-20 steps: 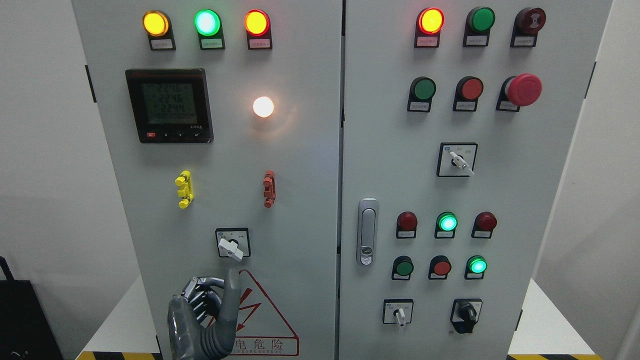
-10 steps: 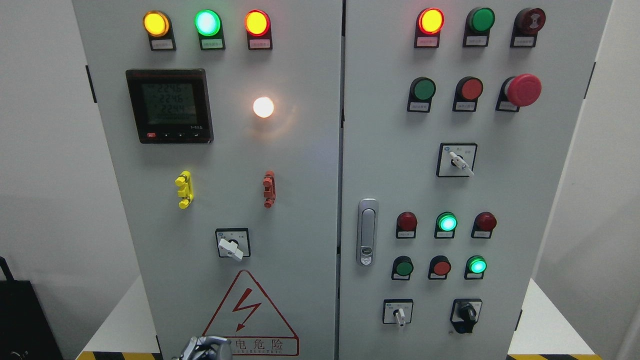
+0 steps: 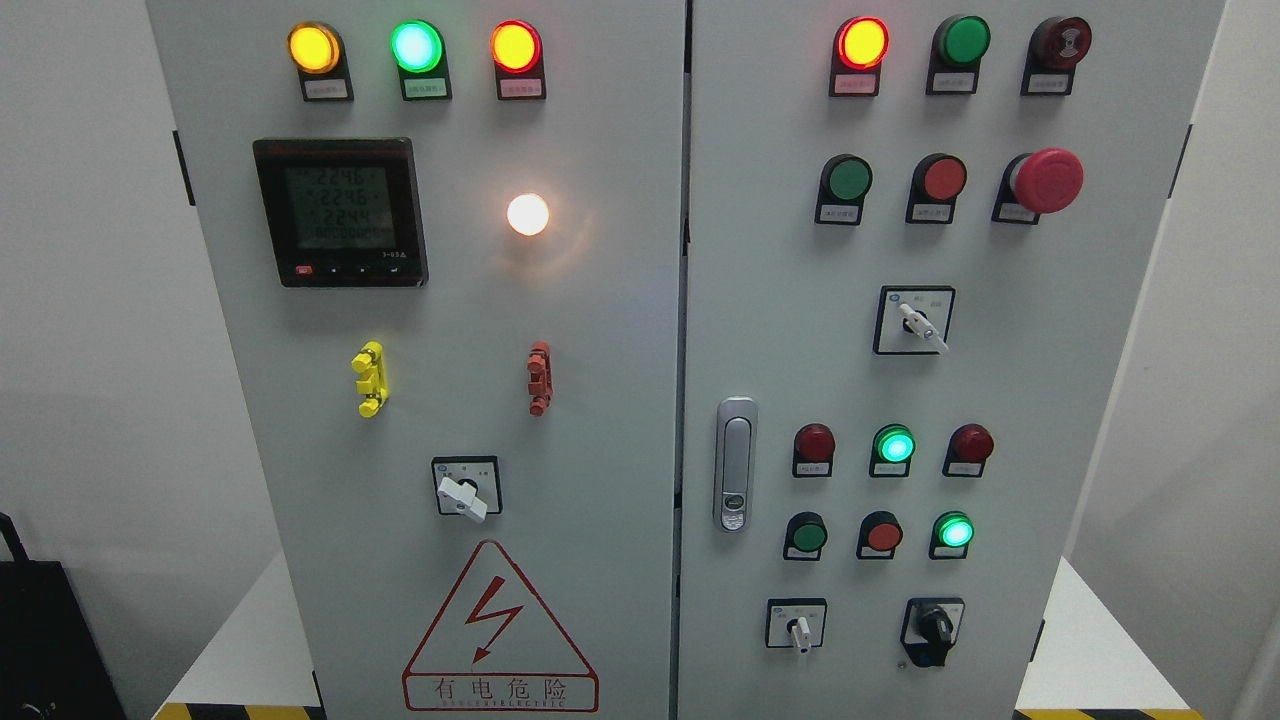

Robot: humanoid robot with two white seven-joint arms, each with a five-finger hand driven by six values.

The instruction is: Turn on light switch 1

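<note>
A white rotary switch (image 3: 463, 497) sits low on the left door of the grey cabinet (image 3: 600, 400), its lever pointing down to the right. Above it a round white lamp (image 3: 527, 214) glows. Neither of my hands shows in the head view.
Left door: a digital meter (image 3: 340, 212), yellow clip (image 3: 369, 378), red clip (image 3: 539, 377), lit lamps on top, a red warning triangle (image 3: 499, 630). Right door: pushbuttons, red emergency stop (image 3: 1047, 180), door handle (image 3: 735, 463), rotary selectors (image 3: 915, 320). A black bag (image 3: 40, 640) stands at lower left.
My left hand, raised just below the white rotary switch one second ago, has dropped down and left the picture. The switch lever and the lamps look the same.
</note>
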